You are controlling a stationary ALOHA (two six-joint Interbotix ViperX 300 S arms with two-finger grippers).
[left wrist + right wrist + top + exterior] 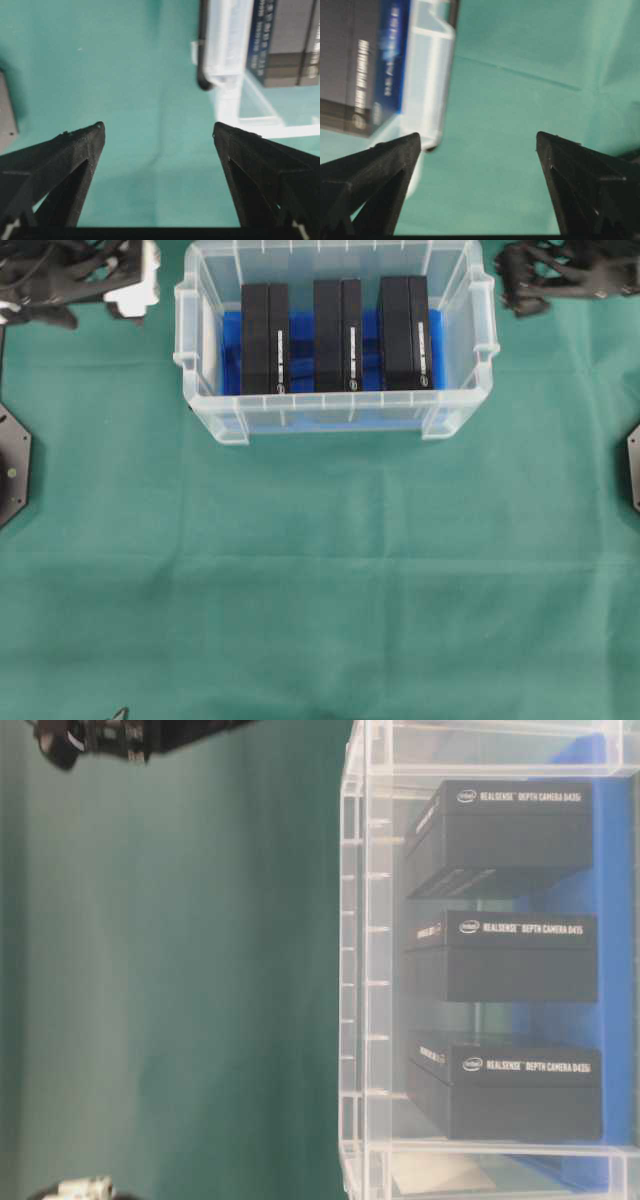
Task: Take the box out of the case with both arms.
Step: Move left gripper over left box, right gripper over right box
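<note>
Case: clear plastic bin on the green cloth, at the far middle of the overhead view, blue sheet on its bottom.
Boxes: three black ones stand side by side inside the case, left, middle, right.
Left gripper: jaws spread wide, nothing between them, over cloth just outside the case's corner.
Right gripper: jaws spread wide, holding nothing, beside the case's other end.

Table w/ green cloth, a few creases. Clear plastic case sits directly on it, near far edge, roughly centered.
</note>
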